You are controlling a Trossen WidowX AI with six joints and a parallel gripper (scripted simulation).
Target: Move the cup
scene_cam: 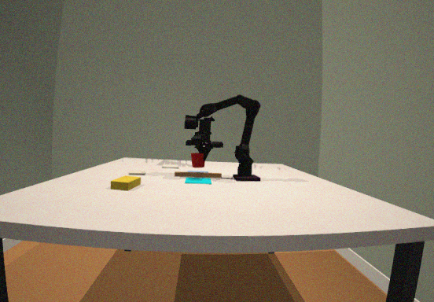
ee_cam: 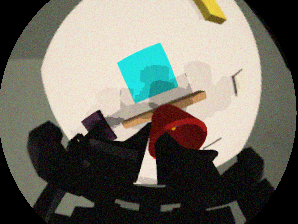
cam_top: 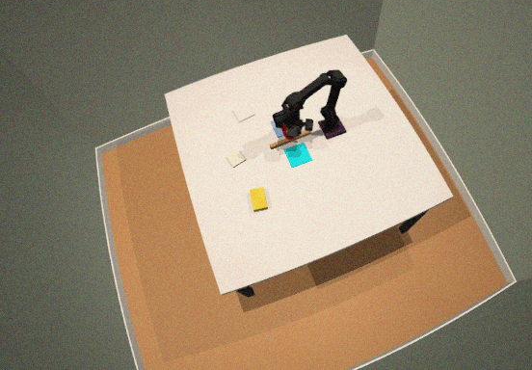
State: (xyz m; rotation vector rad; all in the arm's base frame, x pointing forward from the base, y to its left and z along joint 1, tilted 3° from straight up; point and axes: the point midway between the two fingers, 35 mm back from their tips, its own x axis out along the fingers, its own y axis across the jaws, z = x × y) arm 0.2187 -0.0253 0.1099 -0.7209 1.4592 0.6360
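Observation:
The red cup (cam_top: 285,132) (scene_cam: 197,160) (ee_cam: 167,116) hangs raised and looks upright in the exterior view. My gripper (scene_cam: 204,158) (ee_cam: 152,125) is shut on its wall. A yellow marble (ee_cam: 173,128) shows inside it in the wrist view; other marbles cannot be made out. The cyan pad (cam_top: 302,158) (scene_cam: 198,181) (ee_cam: 131,67) lies on the near side of the wooden bar, with shadows on it. The blue pad (cam_top: 276,128) lies on the bar's far side, mostly hidden by the arm. The cup is near and above the bar, its base higher than the bar's top.
The long wooden bar (cam_top: 278,145) (scene_cam: 196,174) (ee_cam: 196,97) lies between the pads. A yellow block (cam_top: 258,198) (scene_cam: 125,182) (ee_cam: 211,11) sits at the near left. A cream tile (cam_top: 235,159) (scene_cam: 137,173) and a white tile (cam_top: 244,115) lie left of the arm.

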